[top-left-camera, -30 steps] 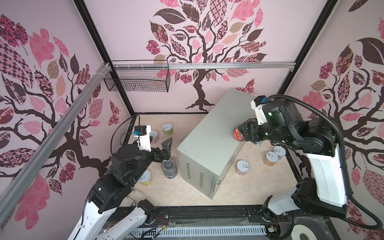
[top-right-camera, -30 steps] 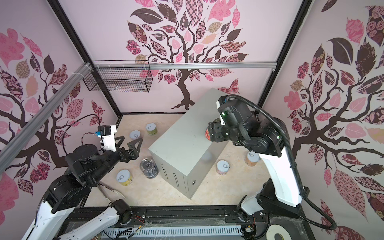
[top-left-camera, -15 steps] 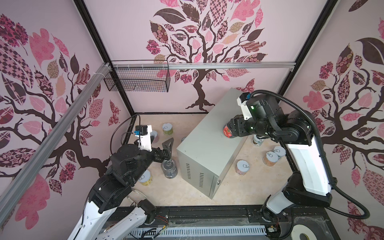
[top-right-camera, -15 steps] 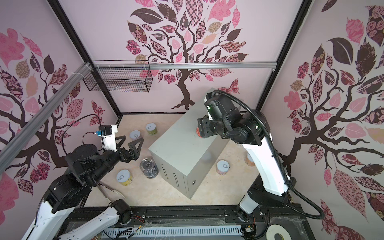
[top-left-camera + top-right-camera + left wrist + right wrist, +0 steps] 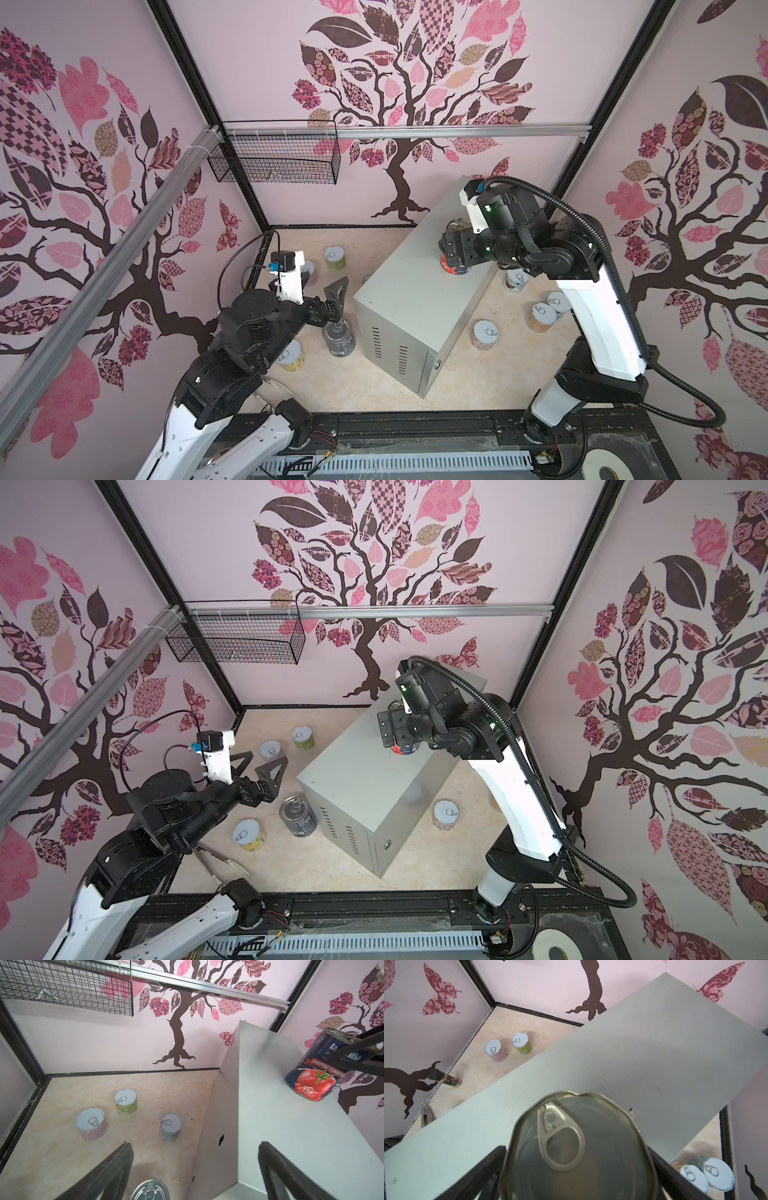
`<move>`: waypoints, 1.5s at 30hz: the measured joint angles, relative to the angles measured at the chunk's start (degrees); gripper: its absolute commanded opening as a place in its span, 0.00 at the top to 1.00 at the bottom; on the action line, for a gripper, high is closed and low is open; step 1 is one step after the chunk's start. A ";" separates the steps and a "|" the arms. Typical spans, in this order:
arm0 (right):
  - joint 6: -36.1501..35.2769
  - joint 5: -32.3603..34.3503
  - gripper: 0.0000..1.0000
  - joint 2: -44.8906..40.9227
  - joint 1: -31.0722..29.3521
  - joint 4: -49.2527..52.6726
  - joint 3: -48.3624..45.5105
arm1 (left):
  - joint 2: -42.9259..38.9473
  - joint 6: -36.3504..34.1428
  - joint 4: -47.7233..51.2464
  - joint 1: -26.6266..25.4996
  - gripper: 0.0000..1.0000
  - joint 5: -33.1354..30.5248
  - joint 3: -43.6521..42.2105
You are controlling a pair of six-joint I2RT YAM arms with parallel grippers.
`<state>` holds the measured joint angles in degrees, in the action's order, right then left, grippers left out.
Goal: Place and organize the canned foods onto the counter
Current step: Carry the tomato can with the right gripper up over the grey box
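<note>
Steel-lidded and glossy-labelled, the tin (image 5: 313, 1072) stands on the flat grey counter (image 5: 415, 291), near the edge on the right arm's side. The right claw (image 5: 576, 1153) straddles it (pinching or just clear, I can't tell). I'd open fully, then lift straight up, since smooth metal slides. The left claw (image 5: 259, 766) hangs spread and empty above the floor tin (image 5: 297, 816).

Wire basket (image 5: 274, 156) hangs far left on rail (image 5: 457, 131); dark-capped jar (image 5: 446, 1080) stands upright on tabletop (image 5: 473, 1068).

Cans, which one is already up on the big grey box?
The tall blue tomato can, with the right gripper around it. It alone sits on the grey box; the other tall can and the short cans stand on the floor.
</note>
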<state>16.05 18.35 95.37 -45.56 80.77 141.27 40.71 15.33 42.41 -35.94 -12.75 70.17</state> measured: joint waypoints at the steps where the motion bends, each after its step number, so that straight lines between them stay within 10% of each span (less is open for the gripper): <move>1: -0.09 0.09 0.00 -0.44 0.00 -0.94 -1.05 | 0.09 0.00 -0.04 0.00 0.02 0.04 0.00; 21: -3.56 -0.85 0.00 -31.76 0.00 -40.11 -54.55 | -3.39 0.61 0.07 0.00 0.02 -0.02 -1.55; 45: -7.50 -3.61 0.22 -30.23 0.52 -58.64 -62.18 | -1.51 1.11 2.19 0.00 0.02 -4.11 -2.64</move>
<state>8.56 14.74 65.14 -45.04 22.13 79.09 39.20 16.45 44.60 -35.94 -16.86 67.53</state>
